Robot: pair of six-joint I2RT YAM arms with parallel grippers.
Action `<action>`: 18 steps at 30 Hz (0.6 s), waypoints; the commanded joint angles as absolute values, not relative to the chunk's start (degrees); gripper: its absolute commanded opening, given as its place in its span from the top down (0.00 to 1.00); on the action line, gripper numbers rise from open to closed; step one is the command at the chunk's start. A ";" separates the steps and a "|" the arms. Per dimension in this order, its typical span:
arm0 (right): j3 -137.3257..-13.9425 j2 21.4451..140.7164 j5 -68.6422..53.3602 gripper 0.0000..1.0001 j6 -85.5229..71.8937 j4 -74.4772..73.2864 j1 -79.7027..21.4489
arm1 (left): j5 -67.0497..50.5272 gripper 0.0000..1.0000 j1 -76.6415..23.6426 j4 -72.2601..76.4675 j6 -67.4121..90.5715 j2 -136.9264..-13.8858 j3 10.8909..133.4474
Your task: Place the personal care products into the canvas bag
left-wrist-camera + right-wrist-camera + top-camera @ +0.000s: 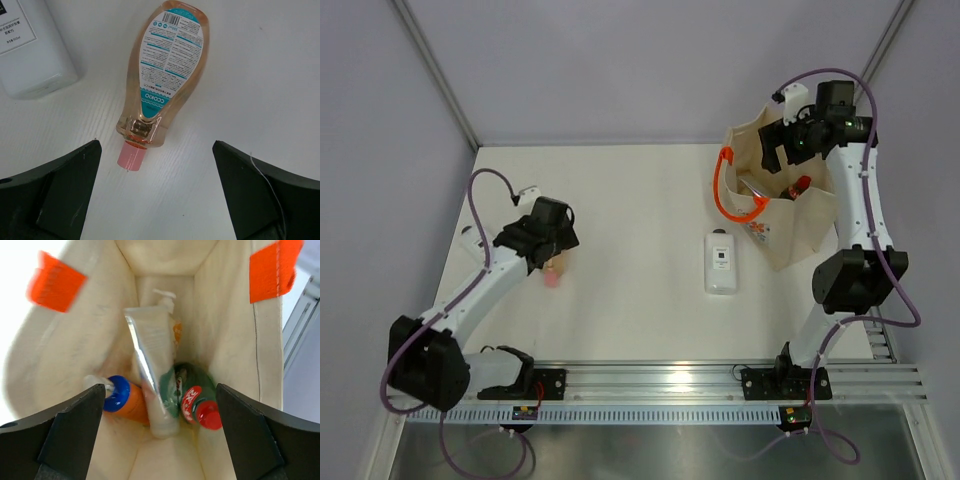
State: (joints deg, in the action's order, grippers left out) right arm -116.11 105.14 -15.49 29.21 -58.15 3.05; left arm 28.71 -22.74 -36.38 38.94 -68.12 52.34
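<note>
The peach tube (162,70) lies flat on the white table with its pink cap (131,156) pointing toward my left gripper (157,200). That gripper hovers open just above it, nothing between its fingers; from above the tube (552,275) peeks out under it (548,258). The flat white bottle (721,262) lies mid-table, left of the canvas bag (800,225). My right gripper (160,440) hangs open over the bag's mouth (785,150). Inside lie the silver tube (152,365), the orange bottle with blue cap (125,399), the green red-capped bottle (197,400) and a cream pump bottle (167,300) behind.
The bag's orange handles (728,195) droop over its left side toward the white bottle. A second white bottle's corner (30,50) shows close to the peach tube's upper left. A metal rail (720,385) runs along the near edge; grey walls enclose the table.
</note>
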 commanded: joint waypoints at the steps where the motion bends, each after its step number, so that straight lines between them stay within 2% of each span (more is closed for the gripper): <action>1: -119.19 93.79 -22.48 0.01 26.11 -56.16 3.43 | 26.91 0.01 -20.58 -35.60 36.05 -76.27 58.86; 3: -114.64 88.37 -27.74 0.01 26.89 -56.07 3.43 | 24.36 0.01 -19.34 -35.50 32.80 -83.01 61.42; 5: -109.10 84.05 -40.12 0.00 30.21 -55.55 3.43 | 23.56 0.01 -17.85 -37.95 31.30 -87.60 66.06; 6: -102.29 79.76 -48.00 0.00 30.41 -54.33 3.43 | 23.99 0.01 -17.49 -38.49 29.64 -89.63 67.05; 10: -88.44 73.13 -62.88 0.01 28.66 -46.43 3.34 | 21.10 0.01 -15.12 -38.59 26.81 -96.58 68.03; 18: -74.81 72.51 -74.16 0.01 21.98 -36.57 3.08 | 12.85 0.01 -12.13 -35.16 20.57 -100.72 65.22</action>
